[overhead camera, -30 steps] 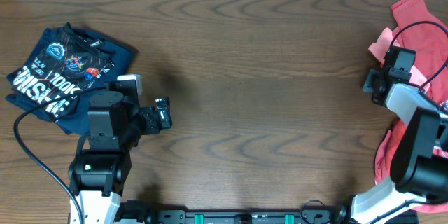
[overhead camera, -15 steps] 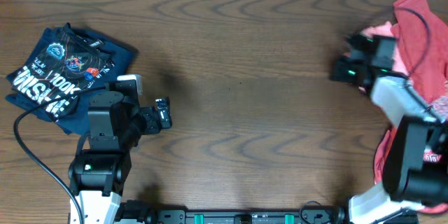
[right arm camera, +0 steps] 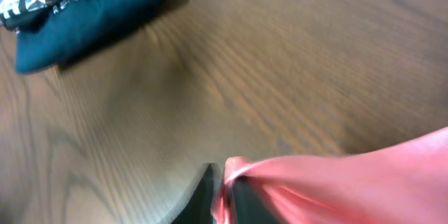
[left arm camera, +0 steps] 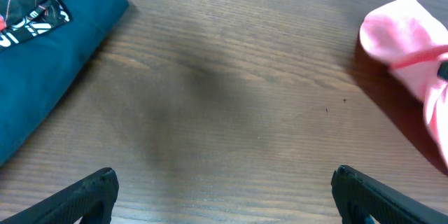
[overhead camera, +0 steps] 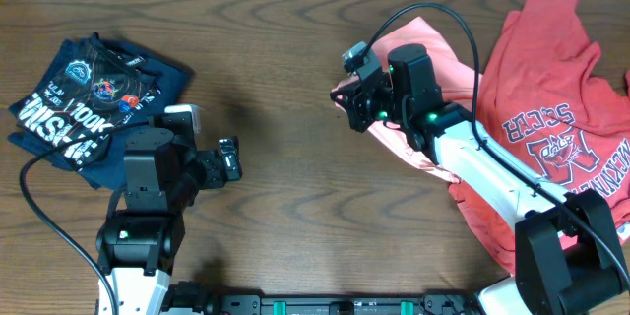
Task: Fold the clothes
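1. Right now the red T-shirt (overhead camera: 551,89) lies spread over the right side of the table (overhead camera: 295,39), its white printed crest facing up. One corner is drawn out leftward toward the table's middle.
2. That drawn-out corner is in the right gripper (overhead camera: 356,98) – on the right wrist camera I see the dark fingers (right arm camera: 203,194) closed together with the fabric's edge (right arm camera: 350,182) pinched between them. The picture is blurred, so I can't tell how much cloth is caught.
3. From the left wrist camera, the same corner shows as a pale pink lobe (left arm camera: 402,31) at the right edge, held up above the wood.
4. The navy T-shirt (overhead camera: 89,98) sits folded at the far left of the table, white lettering and round badges on top, well apart from the red one. Its edge also shows on the left wrist view (left arm camera: 42,63) and, far off, on the right wrist view (right arm camera: 84,14).
5. The left gripper (overhead camera: 228,157) hangs just beside the navy shirt – not touching it. Its fingertips (left arm camera: 91,189) are spread wide apart over bare wood, with nothing between them.
6. A black cable (overhead camera: 463,30) arcs above the right arm, across the red cloth.
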Tool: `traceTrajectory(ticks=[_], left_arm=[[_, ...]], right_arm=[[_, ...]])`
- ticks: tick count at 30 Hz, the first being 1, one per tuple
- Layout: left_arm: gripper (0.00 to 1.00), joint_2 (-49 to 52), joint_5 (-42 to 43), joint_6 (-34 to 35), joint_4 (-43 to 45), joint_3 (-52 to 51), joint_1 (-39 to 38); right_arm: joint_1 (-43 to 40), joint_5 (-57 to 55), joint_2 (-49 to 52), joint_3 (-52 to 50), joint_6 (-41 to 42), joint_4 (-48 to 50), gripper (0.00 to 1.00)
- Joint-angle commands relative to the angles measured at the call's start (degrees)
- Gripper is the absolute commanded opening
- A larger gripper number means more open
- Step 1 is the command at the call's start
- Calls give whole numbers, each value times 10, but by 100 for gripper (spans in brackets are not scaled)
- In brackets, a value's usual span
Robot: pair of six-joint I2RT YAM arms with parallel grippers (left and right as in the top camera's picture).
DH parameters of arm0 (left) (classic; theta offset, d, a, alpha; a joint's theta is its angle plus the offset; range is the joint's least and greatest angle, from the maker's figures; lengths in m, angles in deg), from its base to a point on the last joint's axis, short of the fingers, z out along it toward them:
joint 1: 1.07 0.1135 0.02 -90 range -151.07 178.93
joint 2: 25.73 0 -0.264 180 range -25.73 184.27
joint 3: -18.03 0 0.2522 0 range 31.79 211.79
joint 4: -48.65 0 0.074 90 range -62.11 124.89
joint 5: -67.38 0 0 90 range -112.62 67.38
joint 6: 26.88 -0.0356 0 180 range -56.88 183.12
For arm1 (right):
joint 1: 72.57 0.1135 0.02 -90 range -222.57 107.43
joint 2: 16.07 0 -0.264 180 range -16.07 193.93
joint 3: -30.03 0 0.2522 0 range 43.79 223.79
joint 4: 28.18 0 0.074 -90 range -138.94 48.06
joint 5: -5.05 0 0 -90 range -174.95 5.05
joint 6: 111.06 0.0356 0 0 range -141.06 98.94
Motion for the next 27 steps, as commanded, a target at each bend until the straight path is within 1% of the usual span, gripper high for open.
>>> traceTrajectory(ticks=[1,3,4,5,7,8,9,11,12,14,15,17,21,27], left_arm=[[98,1,6,5,2,10,3],[98,1,6,5,3,10,3],[98,1,7,6,7,10,3],[98,1,13,6,10,10,3],[98,2,32,22,21,10,3],[98,5,36,36,27,10,3],[98,9,39,51,34,10,3],[98,25,44,72,50,10,-2],[98,36,50,73,58,10,-6],[98,70,71,75,83,10,-24],[98,87,81,75,94,10,-35],[98,136,96,76,125,10,-64],[98,241,103,94,192,10,-127],[98,384,113,136,321,10,-196]], right_arm=[[-18,-55,-21,5,-5,-26,42],[-40,-125,-43,5,9,-57,60],[-54,-163,-59,5,15,-76,66],[-69,-197,-75,5,16,-96,71],[-101,-249,-105,5,16,-141,77],[-116,-269,-116,5,16,-166,79],[-134,-283,-125,5,16,-198,78],[-169,-281,-131,5,23,-261,75],[-184,-281,-131,5,35,-294,71],[-213,-286,-125,3,60,-368,60],[-224,-292,-122,2,70,-394,59],[-246,-310,-118,-5,94,-429,63],[-268,-317,-116,-10,100,-451,69],[-269,-317,-116,-10,100,-461,72]])
